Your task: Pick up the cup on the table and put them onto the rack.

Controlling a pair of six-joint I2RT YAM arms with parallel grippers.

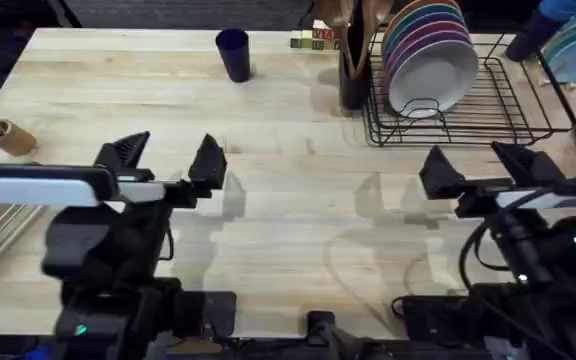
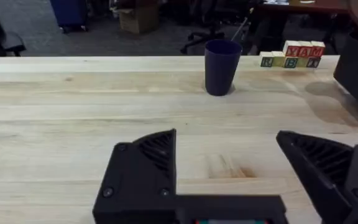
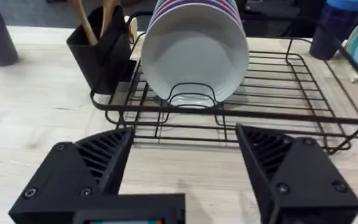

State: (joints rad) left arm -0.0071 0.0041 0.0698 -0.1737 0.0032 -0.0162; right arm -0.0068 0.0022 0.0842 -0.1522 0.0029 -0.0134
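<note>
Navy plastic cup [image 1: 233, 52] stands upright at the far counter [image 1: 268, 200], looking light and rigid but slick-walled, so mid-wall suits the released left hand [image 1: 166, 158].

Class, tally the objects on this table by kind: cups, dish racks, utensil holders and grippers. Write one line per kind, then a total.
Cups: at least 2
Dish rack: 1
Utensil holder: 1
Grippers: 2, left gripper and right gripper
Total: at least 6

Overhead looks down, wrist views low, sharing cup [image 1: 233, 52]
</note>
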